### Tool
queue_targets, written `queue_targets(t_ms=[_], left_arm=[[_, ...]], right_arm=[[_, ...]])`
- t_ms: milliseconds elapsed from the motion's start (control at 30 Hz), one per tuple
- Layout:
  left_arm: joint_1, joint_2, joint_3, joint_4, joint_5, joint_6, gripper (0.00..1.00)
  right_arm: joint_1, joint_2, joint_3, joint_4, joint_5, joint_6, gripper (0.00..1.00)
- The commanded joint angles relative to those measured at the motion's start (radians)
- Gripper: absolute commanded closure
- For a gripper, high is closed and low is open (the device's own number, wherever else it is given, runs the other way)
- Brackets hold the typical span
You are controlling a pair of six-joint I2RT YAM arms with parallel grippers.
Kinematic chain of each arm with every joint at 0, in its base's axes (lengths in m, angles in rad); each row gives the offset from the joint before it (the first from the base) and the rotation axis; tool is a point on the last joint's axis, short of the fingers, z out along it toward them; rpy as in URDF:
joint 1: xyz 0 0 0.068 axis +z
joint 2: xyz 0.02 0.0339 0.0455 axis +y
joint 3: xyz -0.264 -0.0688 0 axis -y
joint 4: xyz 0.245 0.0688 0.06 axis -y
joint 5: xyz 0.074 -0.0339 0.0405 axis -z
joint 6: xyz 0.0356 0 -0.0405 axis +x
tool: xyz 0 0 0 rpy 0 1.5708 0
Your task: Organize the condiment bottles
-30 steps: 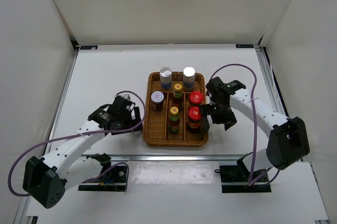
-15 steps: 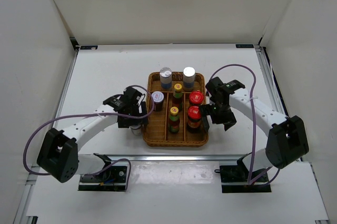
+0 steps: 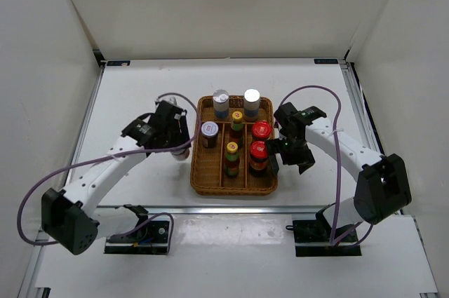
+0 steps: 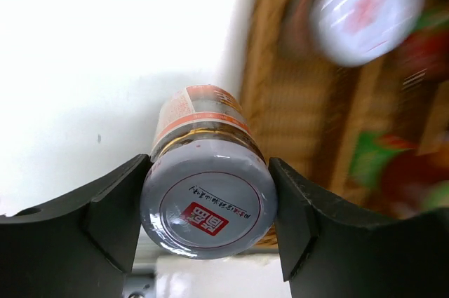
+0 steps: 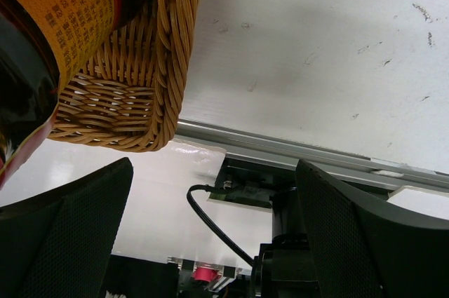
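Left gripper [image 4: 208, 210] jaws clamp 1 silver-lidded jar [image 4: 207, 179] outside the tray [image 3: 235, 187] left edge, right gripper [image 3: 287, 154] jaws gape empty; the jar should clear the rim before lowering.

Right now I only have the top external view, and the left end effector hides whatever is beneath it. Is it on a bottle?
Observer: Yes. The left wrist view shows a silver-lidded jar between the left end effector's fingers, both touching its lid.
Reviewer: Inside the tray?
Observer: No, outside the wicker tray's wall, over white table.
Reviewer: And the right end effector?
Observer: Its wrist view shows the fingers wide apart, nothing between them.
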Motion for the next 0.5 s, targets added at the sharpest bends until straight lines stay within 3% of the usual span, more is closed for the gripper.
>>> queue_targets(t_ms=[0,100,467], left_arm=[[-0.008,-0.082,0.167,0.042,-0.117,-0.008,0.89],[-0.035,-0.044,0.243,0.042,-0.117,0.003,0.89],[-0.169,0.174,0.243,0.085,-0.005,-0.094,0.89]], right_arm=[[-0.002,0.014,0.002,-0.008,-0.004,-0.001,0.0],[-0.002,0.025,0.012,-0.008,-0.013,-0.01,0.0],[-0.012,0.034,0.012,-0.008,-0.004,-0.01,0.0]])
